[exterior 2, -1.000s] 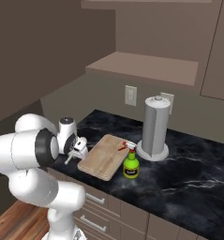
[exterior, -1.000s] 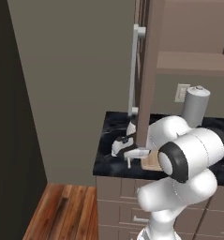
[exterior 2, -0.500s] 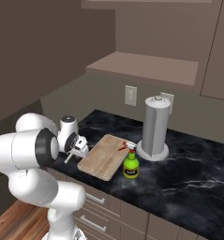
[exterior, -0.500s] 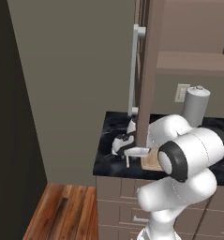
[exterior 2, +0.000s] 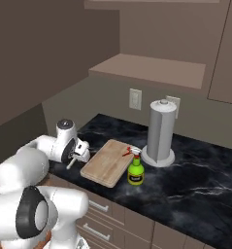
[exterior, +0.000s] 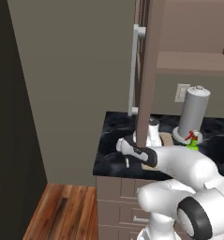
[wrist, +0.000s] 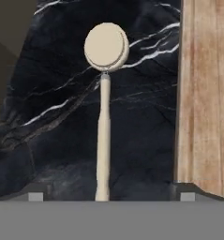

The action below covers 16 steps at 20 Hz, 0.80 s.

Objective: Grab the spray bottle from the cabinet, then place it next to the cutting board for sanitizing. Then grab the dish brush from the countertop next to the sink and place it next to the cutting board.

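The dish brush [wrist: 103, 126] lies on the black countertop [wrist: 52, 117], cream handle toward me and round pale head away. My gripper [wrist: 112, 192] is open; its dark tips stand wide apart on either side of the handle end, clear of it. The cutting board [wrist: 205, 93] runs just right of the brush. From the right base view the gripper [exterior 2: 78, 156] hovers low off the board's [exterior 2: 107, 163] left edge, with the brush [exterior 2: 70, 164] poking out below it. The green spray bottle [exterior 2: 135, 171] stands upright at the board's right edge. The cabinet door [exterior: 148, 70] hangs open above the hand.
A grey paper-towel cylinder [exterior 2: 161, 131] stands behind the bottle near the wall outlets. The counter's left end [exterior: 101, 159] drops to a wooden floor. The open door's pale bar handle [exterior: 134, 70] reaches down close to the gripper [exterior: 125, 150]. Brown drawers sit under the counter.
The arm's elbow and shoulder have dropped much lower and the forearm now stretches flat over the counter. The hand stays left of the board, over the brush.
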### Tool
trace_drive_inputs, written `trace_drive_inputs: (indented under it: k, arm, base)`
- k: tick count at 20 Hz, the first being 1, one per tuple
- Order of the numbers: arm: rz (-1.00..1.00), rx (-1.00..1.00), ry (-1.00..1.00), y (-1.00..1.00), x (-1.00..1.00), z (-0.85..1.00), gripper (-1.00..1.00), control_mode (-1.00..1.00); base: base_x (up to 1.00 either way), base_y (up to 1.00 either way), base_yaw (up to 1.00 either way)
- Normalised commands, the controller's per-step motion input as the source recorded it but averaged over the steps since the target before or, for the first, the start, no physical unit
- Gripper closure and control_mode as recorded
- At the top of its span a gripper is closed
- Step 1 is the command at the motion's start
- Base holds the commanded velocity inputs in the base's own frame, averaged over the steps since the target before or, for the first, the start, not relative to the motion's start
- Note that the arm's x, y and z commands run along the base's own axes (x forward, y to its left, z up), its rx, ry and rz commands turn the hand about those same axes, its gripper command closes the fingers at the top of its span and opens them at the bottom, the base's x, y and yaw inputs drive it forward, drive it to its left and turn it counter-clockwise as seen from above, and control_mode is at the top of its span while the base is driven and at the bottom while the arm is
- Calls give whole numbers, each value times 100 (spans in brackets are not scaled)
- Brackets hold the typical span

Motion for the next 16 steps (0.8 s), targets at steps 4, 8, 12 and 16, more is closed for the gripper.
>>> trace_drive_inputs:
  k: [4, 8, 12, 16]
  arm:
    - [-2, 0, -14, -16, -62, 86, -100, -100]
    - [0, 0, -3, -38, -80, 85, -100, -100]
    - [-2, 0, 0, -52, -66, 87, -100, -100]
    - [-2, 0, 0, -49, -61, 89, -100, -100]
  base:
    - [0, 0, 0]
    - [0, 0, 0]
    - [0, 0, 0]
    - [0, 0, 0]
